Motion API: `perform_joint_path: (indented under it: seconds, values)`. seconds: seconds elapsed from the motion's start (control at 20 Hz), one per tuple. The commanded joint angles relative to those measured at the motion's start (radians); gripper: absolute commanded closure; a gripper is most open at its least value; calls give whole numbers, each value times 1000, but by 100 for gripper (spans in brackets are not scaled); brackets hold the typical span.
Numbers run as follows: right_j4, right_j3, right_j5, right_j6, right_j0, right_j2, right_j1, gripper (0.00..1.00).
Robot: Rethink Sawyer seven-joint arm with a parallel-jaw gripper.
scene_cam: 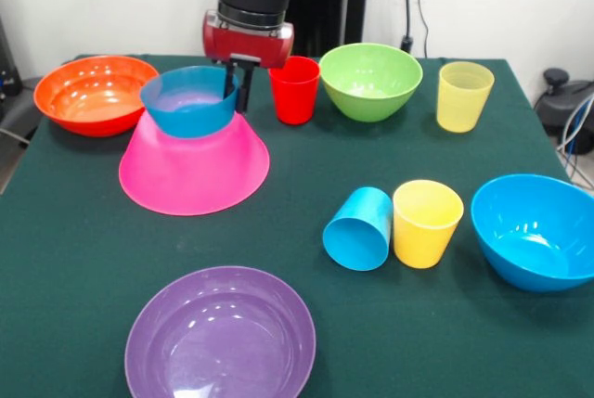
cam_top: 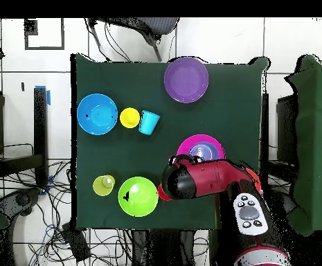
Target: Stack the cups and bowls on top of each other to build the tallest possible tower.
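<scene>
The tower is the big pink bowl (scene_cam: 193, 175), upside down, with the small blue bowl (scene_cam: 188, 101) upright on top. My gripper (scene_cam: 241, 83) comes down at the blue bowl's right rim; its black fingers straddle that rim, closed on it. The orange bowl (scene_cam: 96, 92) sits left of the tower and the red cup (scene_cam: 295, 89) right of it. The blue cup (scene_cam: 359, 228) lies on its side beside the upright yellow cup (scene_cam: 426, 222). In the overhead view the arm hides the gripper, and the pink bowl (cam_top: 188, 147) and blue bowl (cam_top: 205, 151) show beside it.
The green bowl (scene_cam: 369, 80) and the pale yellow cup (scene_cam: 464, 95) stand at the back right. The medium blue bowl (scene_cam: 538, 229) is at the right edge. The purple bowl (scene_cam: 221, 333) is at the front.
</scene>
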Motion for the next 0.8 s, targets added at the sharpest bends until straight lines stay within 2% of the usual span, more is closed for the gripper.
perform_joint_path:
  seconds: [0.05,0.5,0.8]
  values:
    - [-23,-27,156,-23,57,29,86,100]
    - [-31,-43,200,-14,95,-12,115,100]
    - [-46,-67,188,5,119,-44,117,100]
